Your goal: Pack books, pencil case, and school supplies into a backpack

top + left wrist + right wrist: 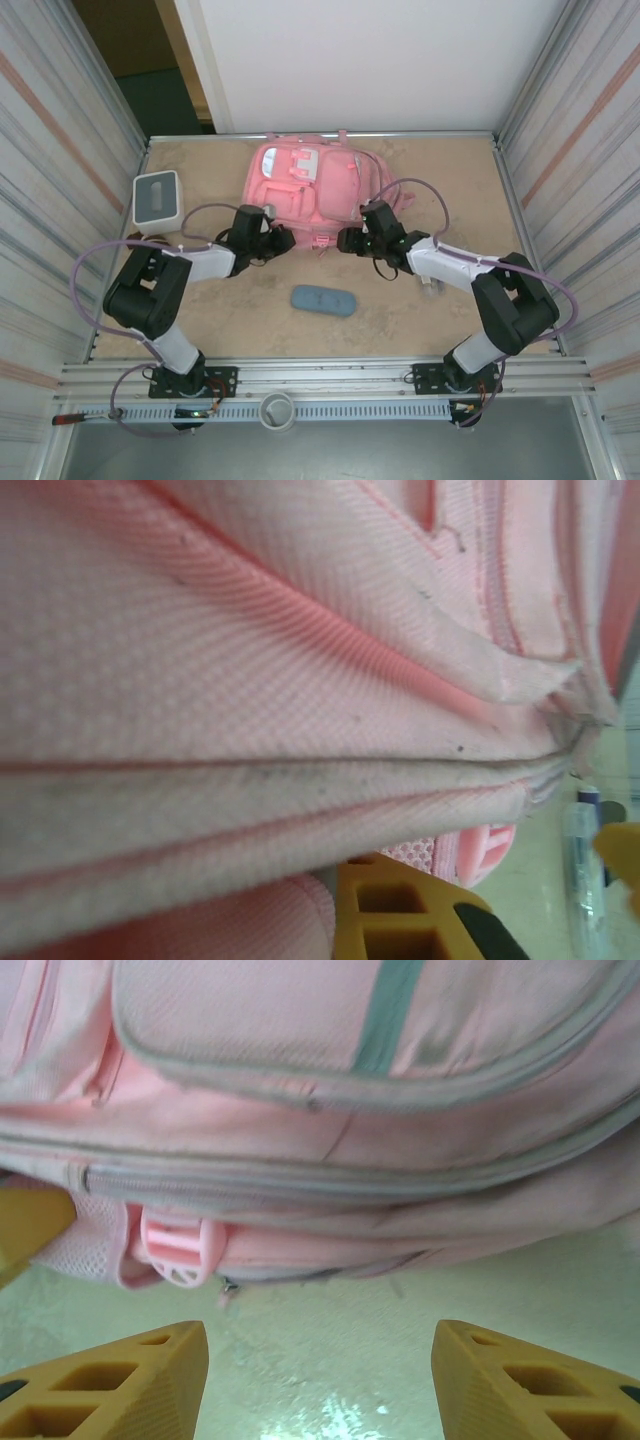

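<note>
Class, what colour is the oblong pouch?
The soft oblong pouch is blue-grey; top external view shows best.

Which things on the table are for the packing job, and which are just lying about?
Job: soft pink backpack; blue-grey oblong pencil pouch; clear pen-like stick.
Lying about: white box with grey top.

Table (pixel 200 330): tan, speckled, matte top. Left wall (pixel 60 150) and right wall (pixel 585 130): ribbed silvery panels, each crossed by a faint orange stripe. Back: plain white panel (pixel 350 60). Left of it, a dark gap (pixel 150 95) with brown above. Near edge: aluminium rail (pixel 330 378), slotted strip (pixel 380 410) just below, then a grey surface (pixel 400 450). Light even and soft; shadows faint.
</note>
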You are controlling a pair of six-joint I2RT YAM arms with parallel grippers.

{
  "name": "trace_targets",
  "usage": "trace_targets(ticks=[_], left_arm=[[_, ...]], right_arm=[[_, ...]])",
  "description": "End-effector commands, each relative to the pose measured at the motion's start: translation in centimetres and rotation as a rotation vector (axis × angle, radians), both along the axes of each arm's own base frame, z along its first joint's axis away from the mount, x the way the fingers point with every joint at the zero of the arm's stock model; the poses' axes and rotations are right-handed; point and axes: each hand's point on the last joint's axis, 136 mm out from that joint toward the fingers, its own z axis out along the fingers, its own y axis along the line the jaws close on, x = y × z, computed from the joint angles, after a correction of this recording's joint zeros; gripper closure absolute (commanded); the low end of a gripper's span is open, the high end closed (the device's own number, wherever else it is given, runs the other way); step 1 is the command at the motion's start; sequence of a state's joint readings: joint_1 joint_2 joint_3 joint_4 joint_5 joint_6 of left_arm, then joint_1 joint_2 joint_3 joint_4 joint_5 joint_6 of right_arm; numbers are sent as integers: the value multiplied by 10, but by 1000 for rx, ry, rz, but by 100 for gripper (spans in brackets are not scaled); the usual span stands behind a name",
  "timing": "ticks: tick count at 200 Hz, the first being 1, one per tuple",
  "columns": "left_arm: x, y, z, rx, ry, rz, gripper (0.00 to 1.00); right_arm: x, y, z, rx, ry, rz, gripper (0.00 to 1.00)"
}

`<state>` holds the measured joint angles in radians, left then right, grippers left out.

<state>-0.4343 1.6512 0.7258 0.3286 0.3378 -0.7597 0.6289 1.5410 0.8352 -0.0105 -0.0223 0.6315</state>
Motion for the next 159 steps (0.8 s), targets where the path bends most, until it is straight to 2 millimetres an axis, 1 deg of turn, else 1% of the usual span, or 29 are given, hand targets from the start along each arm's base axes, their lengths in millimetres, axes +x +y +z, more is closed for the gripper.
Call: trace_targets(ticks=[1, 12, 42, 83, 117, 140, 159], left_arm=[[3, -20, 51, -84, -117, -82, 96], [2, -22, 56, -96, -118, -96, 100], [1, -25, 68, -112, -134, -113, 100], [-2, -27, 84, -127, -151, -131, 100], [-3, -27, 97, -130, -169, -136, 100], [-4, -27, 101, -131, -173, -139, 100], [-5, -28, 103, -132, -177, -140, 100]], right_arm=[[0, 13, 11, 58, -58, -32, 41], [-2, 19, 10, 60, -71, -29, 41], [-6, 32, 8, 24, -131, -17, 41], [-6, 32, -3, -93, -201, -15, 46], [-4, 34, -12, -160, -237, -3, 47], [-2, 36, -19, -192, -254, 3, 48], [2, 39, -21, -196, -270, 9, 50]])
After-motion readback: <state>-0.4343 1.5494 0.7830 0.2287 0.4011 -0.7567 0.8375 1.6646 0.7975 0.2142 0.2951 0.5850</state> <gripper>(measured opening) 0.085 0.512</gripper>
